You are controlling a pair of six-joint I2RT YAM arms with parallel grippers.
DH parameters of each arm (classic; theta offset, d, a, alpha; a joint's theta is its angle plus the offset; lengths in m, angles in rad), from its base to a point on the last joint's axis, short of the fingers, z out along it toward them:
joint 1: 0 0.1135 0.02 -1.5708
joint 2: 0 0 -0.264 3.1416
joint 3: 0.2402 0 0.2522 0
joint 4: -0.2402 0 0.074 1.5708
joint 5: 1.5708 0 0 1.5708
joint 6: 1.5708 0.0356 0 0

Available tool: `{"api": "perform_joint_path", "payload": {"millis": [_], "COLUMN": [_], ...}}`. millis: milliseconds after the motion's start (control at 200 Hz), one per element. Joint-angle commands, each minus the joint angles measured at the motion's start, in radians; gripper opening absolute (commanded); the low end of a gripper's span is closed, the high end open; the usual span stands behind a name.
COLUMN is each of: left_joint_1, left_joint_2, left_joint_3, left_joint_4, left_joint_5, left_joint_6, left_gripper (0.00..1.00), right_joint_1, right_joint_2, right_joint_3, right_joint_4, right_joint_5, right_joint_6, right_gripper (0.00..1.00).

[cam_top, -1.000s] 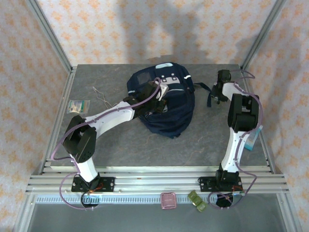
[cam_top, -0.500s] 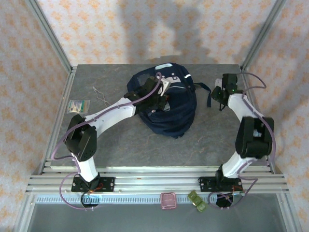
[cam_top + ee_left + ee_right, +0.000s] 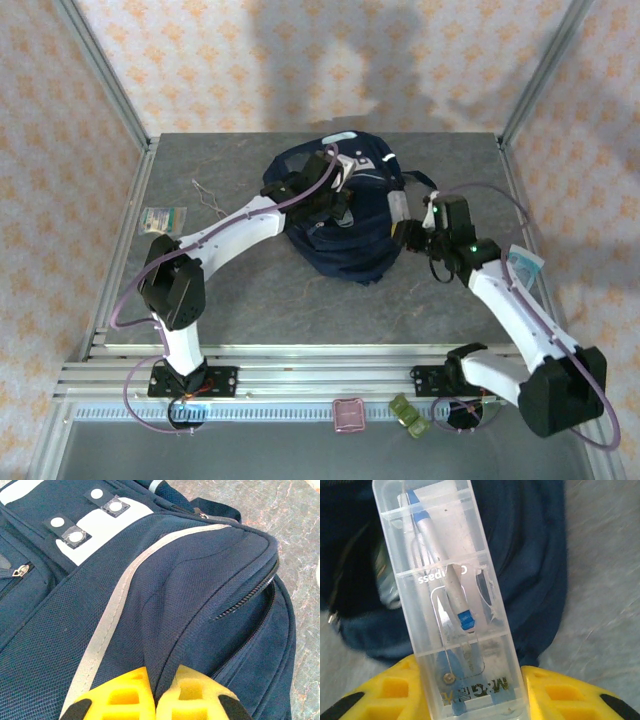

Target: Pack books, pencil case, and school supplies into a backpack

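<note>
The navy backpack [image 3: 350,225] with grey stripes lies at the table's middle back. My left gripper [image 3: 335,195] is shut on a fold of its fabric [image 3: 165,645], the yellow fingertips [image 3: 125,690] pinching close beside a partly open zipper [image 3: 250,600]. My right gripper [image 3: 415,228] is shut on a slim clear plastic case [image 3: 450,605] of school supplies with a blue-and-white tool inside. It holds this case [image 3: 398,208] at the backpack's right side [image 3: 530,555]. A small pink pencil case [image 3: 349,414] lies below the table's near rail. The books are out of view.
A greenish-white flat packet [image 3: 163,218] and a thin bent wire [image 3: 210,198] lie at the far left. A pale blue-white packet [image 3: 525,265] sits by the right edge. A green object [image 3: 408,415] rests beside the pink case. Frame posts stand at the back corners.
The right gripper moved from beside the backpack's strap in to the backpack's right side and now holds the clear case. The left gripper shifted slightly back and right with the pinched fabric.
</note>
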Motion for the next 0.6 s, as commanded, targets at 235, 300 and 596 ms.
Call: {"api": "perform_joint_path", "payload": {"millis": [235,300,596], "left_joint_1": [-0.012,-0.012,-0.020], "left_joint_2": [-0.021,-0.027,-0.063], "left_joint_3": [0.040,0.027,-0.032], "left_joint_4": [0.120,0.127,0.154], "left_joint_5": [0.031,0.042,0.095], "left_joint_6": [-0.051,-0.059,-0.075], "left_gripper": [0.00,0.00,0.00], "right_joint_1": [0.098,0.102,0.103], "right_joint_2": [0.035,0.101,0.425], "right_joint_3": [-0.037,-0.005,0.218], "right_joint_4": [0.140,0.218,0.320], "right_joint_5": [-0.117,-0.122,-0.035], "right_joint_6": [0.072,0.109,0.226], "right_gripper": [0.25,0.25,0.28]}}
